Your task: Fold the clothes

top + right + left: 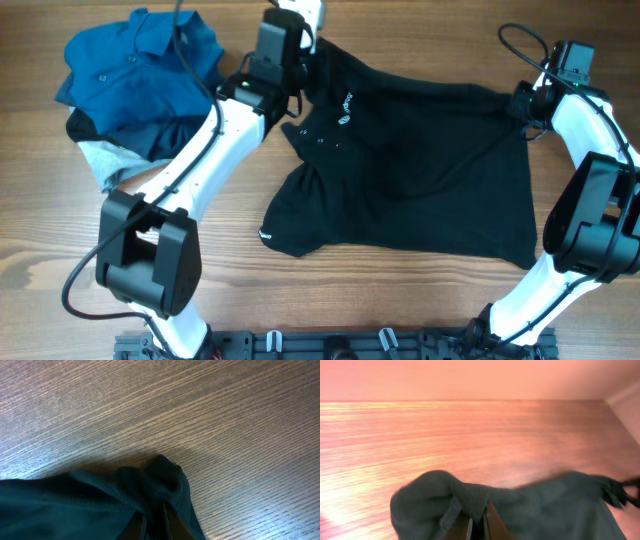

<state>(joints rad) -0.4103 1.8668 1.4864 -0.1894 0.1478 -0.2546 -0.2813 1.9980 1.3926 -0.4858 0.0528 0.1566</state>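
Over the wooden table (400,300), our left gripper (478,521) and right gripper (154,522) each clamp the far edge of the black shirt (420,170); thin bites could slip under tension.

One black polo shirt (420,170), spread on wooden bench (400,300), its far edge between left end effector (305,45) and right end effector (524,103). Heap of blue garments (140,75), left of left end effector.
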